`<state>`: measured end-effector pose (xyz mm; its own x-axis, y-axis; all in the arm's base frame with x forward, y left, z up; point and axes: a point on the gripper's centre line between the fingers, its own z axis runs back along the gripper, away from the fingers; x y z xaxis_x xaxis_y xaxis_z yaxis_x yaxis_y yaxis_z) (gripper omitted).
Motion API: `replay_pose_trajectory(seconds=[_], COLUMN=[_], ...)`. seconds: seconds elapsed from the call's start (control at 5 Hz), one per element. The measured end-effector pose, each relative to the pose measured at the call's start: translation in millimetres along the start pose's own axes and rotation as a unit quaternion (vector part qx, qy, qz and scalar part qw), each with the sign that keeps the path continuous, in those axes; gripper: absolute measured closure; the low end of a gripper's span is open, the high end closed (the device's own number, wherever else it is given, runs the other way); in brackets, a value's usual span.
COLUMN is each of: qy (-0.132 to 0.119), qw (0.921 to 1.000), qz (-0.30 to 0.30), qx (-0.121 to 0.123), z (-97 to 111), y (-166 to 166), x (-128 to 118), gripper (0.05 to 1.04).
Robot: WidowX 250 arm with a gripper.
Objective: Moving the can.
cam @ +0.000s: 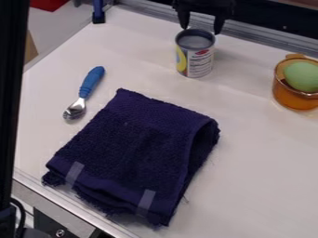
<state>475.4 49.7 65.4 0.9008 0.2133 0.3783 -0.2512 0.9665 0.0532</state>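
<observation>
- White tabletop (pixel 255 153) under everything, metal rail (pixel 261 45) along its far side.
- Gripper (pixel 201 24) hangs at the top of the view, fingers spread about as wide as the can, holding nothing that we can see.
- Can (pixel 195 55) stands upright on the table, just below and in front of the fingertips, label side partly toward us.
- Step in hand, our read: line up and grasp the can. We centre on its axis first, then go down with both fingers clear of the rim.
- We want pads well down the wall, not pinching the lip. Close evenly; a one-sided touch likely skids or tips it.
- Wall looks rigid and smooth, so we'd want a firm, level squeeze and a short straight lift as a slip check.
- Carry high enough over the dark blue towel (pixel 133 144) if we go that way; keep off the amber pot (pixel 290 98) with the green oval thing (pixel 302 76) in it.
- Blue-handled utensil (pixel 91 82) lies beside the towel; spoon or fork, we can't tell.
- Hard to judge: fingertip depth against the far rim, contact or gap.
- Can's grey top: lid or open inside, unclear.
- Arm is cut off above, pot at the right edge; black post (pixel 12 93) blocks the left. Drop spot: task doesn't say.
</observation>
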Motion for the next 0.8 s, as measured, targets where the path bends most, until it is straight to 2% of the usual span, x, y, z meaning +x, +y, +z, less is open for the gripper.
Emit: replay_pose_trajectory(seconds=[0.2, 0.4, 0.6, 0.8], qy=[0.007, 0.046, 0.083, 0.111], qw=[1.0000, 0.9989, 0.9961, 0.9931], qz=[0.001, 0.001, 0.003, -0.007], qx=[0.007, 0.012, 0.028, 0.036], z=[-0.6, 3.0, -1.7, -3.2], y=[2.1, 4.0, 7.3, 0.0], x=[-2.3, -10.2, -19.7, -33.9], gripper=[0.084, 0.083, 0.083, 0.083])
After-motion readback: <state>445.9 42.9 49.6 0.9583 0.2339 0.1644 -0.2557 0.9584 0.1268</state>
